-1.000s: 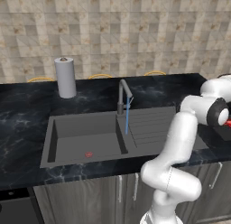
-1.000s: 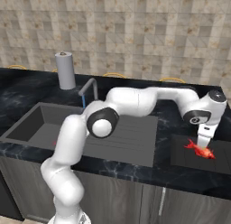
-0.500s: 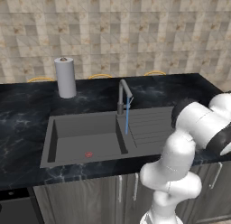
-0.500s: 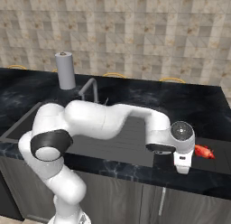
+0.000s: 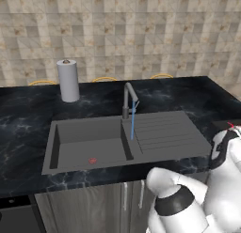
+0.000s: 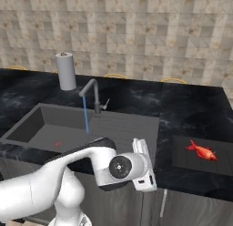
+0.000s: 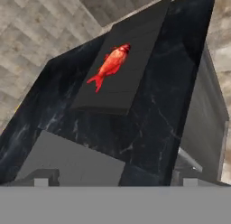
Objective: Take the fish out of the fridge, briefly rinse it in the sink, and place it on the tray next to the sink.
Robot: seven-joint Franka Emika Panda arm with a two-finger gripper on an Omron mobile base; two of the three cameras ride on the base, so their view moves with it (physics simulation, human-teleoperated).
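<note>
The bright red fish [image 6: 201, 151] lies flat on the dark tray [image 6: 191, 164] on the counter, to the right of the sink [image 6: 54, 129]. In the hand view the fish [image 7: 110, 65] rests on the tray [image 7: 137, 51] well ahead of my gripper [image 7: 115, 180]. Its fingertips [image 7: 43, 178] stand wide apart, open, with nothing between them. My white hand [image 6: 144, 170] hangs low in front of the counter edge, left of the tray. The sink [image 5: 89, 143] has a ribbed drainboard. The fridge is out of view.
A thin blue stream of water runs from the grey faucet [image 6: 93, 95] into the basin. A tiny red dot [image 5: 92, 160] marks the basin floor. A paper towel roll [image 5: 68, 80] stands at the back left of the black counter [image 6: 182, 106]. My arm crosses the cabinet fronts.
My hand has drawn away from above the tray, down and to the left in front of the counter edge. The fish stays where it lay on the tray.
</note>
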